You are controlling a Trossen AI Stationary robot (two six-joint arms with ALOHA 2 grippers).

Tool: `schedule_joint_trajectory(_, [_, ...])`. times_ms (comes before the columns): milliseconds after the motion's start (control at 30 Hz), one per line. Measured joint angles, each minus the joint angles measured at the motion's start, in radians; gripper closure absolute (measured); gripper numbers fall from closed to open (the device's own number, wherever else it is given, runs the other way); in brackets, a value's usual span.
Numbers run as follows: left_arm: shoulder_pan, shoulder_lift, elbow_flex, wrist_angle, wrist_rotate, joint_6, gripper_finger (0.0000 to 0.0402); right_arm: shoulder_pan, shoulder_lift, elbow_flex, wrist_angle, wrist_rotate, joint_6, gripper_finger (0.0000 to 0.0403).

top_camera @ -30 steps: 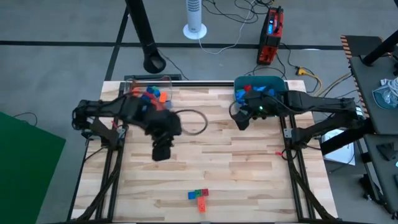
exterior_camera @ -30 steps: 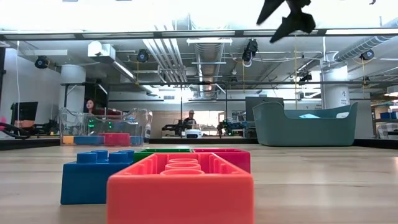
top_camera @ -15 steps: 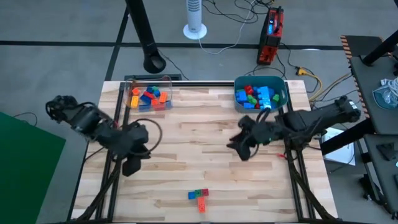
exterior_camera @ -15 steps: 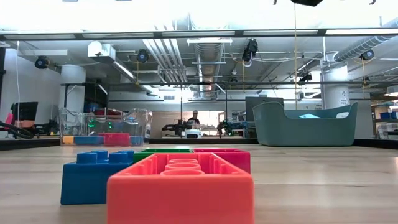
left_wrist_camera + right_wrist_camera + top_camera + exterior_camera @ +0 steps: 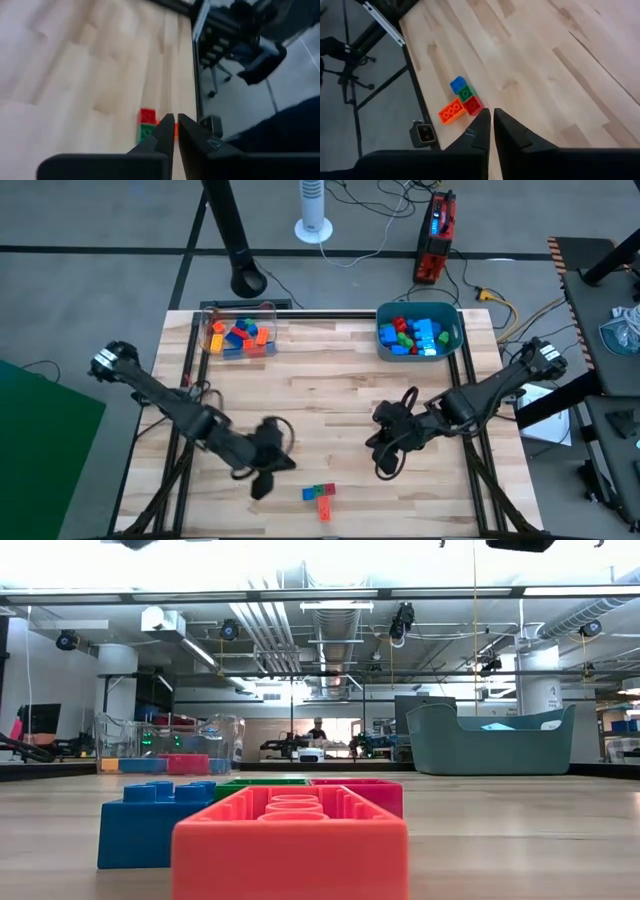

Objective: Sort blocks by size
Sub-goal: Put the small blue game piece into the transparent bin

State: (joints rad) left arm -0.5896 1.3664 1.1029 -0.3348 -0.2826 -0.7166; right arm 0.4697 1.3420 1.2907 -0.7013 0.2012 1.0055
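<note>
Blocks (image 5: 319, 497) left on the worktop (image 5: 340, 380) sit in one small cluster near the front edge, roughly centre: blue, green, red touching, w/ an orange one at the near end. You've got both arms down over that front half. Left gripper (image 5: 262, 483) hangs just beside the cluster on its left; right gripper (image 5: 388, 465) is near it on the other side, a bit further back. Neither touches a block.

Wrist views show each pair of fingers pressed nearly together, only a thin slit between the tips, nothing held. From the left wrist view the fingers (image 5: 164, 131) cover part of the cluster, so you only see the red and green tops plus a sliver of orange. Right wrist view gives you all four, clear of its fingers (image 5: 481, 125).

Low view: the orange block (image 5: 290, 843) fills the foreground and hides most of the green and red behind it; the blue one (image 5: 150, 823) stands at its left. Only dark bits of the arms show at the upper edge, cut off.

Back of the worktop: clear box (image 5: 239, 332) on the left and teal tub (image 5: 418, 332) on the right, each w/ mixed blocks inside. Sizes in there are too small to make out.
</note>
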Motion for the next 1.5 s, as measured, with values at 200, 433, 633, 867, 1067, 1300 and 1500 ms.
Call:
schedule_joint_trajectory(200, [-0.039,0.163,-0.056,0.108,0.061,-0.006,0.0400,0.000,0.019,0.001,0.004,0.009,0.006,0.0391])
schedule_joint_trajectory(433, [-0.084,0.284,-0.056,0.119,0.064,-0.004,0.0400,0.000,0.017,0.001,0.005,0.058,-0.001,0.0390])
schedule_joint_trajectory(633, [-0.085,0.378,-0.054,0.161,0.067,-0.045,0.0397,-0.001,0.021,0.001,0.005,0.087,-0.002,0.0390])
schedule_joint_trajectory(867, [-0.085,0.467,-0.010,0.162,0.084,-0.088,0.0340,0.004,0.021,0.000,0.004,0.087,0.004,0.0390])
schedule_joint_trajectory(1067, [-0.086,0.523,0.048,0.158,0.027,-0.067,0.0250,0.004,0.021,-0.002,0.004,0.088,-0.001,0.0390])
schedule_joint_trajectory(1300, [-0.088,0.595,0.092,0.150,0.003,-0.022,0.0140,0.004,0.021,-0.002,0.004,0.087,0.002,0.0390])
schedule_joint_trajectory(1500, [-0.090,0.659,0.118,0.141,-0.001,-0.041,0.0097,0.004,0.021,-0.003,0.003,0.087,-0.001,0.0390])
